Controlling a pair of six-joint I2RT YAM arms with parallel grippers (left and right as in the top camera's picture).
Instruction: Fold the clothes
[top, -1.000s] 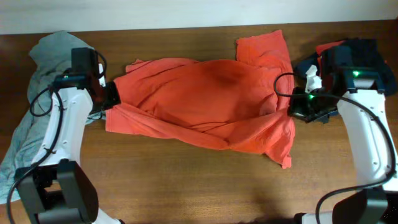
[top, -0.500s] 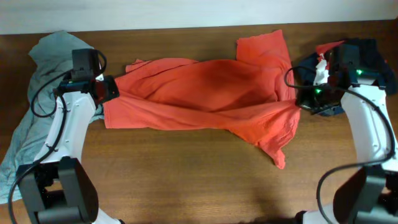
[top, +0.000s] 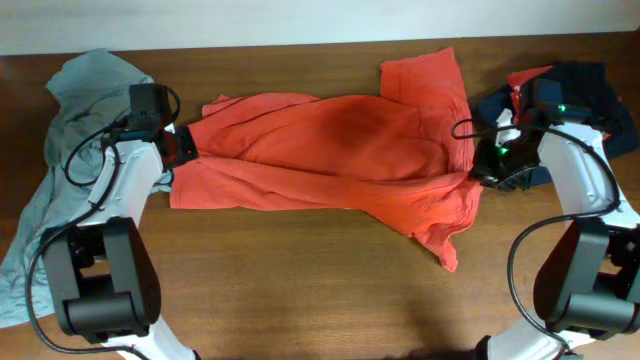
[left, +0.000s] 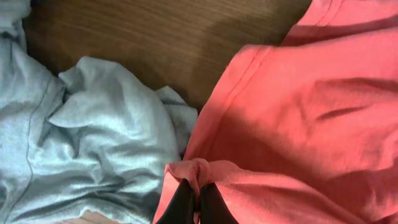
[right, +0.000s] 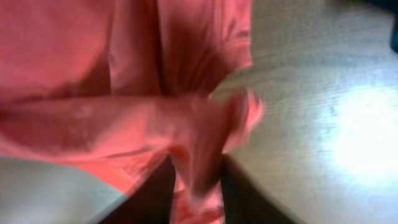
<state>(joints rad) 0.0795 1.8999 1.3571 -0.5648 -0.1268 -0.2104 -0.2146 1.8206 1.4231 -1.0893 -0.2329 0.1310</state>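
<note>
An orange-red shirt (top: 340, 150) lies stretched across the middle of the wooden table, folded lengthwise with one sleeve (top: 425, 75) at the back right. My left gripper (top: 186, 148) is shut on the shirt's left edge; the left wrist view shows a pinch of orange cloth (left: 198, 171) between the black fingers (left: 194, 200). My right gripper (top: 482, 167) is opening at the shirt's right edge; the blurred right wrist view shows bunched orange fabric (right: 205, 143) between its fingers (right: 196, 186). A loose corner (top: 445, 240) hangs toward the front right.
A grey-blue garment (top: 50, 170) is heaped at the table's left edge, touching the shirt's left end (left: 93, 137). A dark navy and red garment (top: 570, 85) lies at the back right behind my right arm. Bare wood (top: 300, 280) runs along the front.
Both grippers have lowered the shirt, flattening the raised fabric into a narrower, stretched fold. The right arm has moved lower.
</note>
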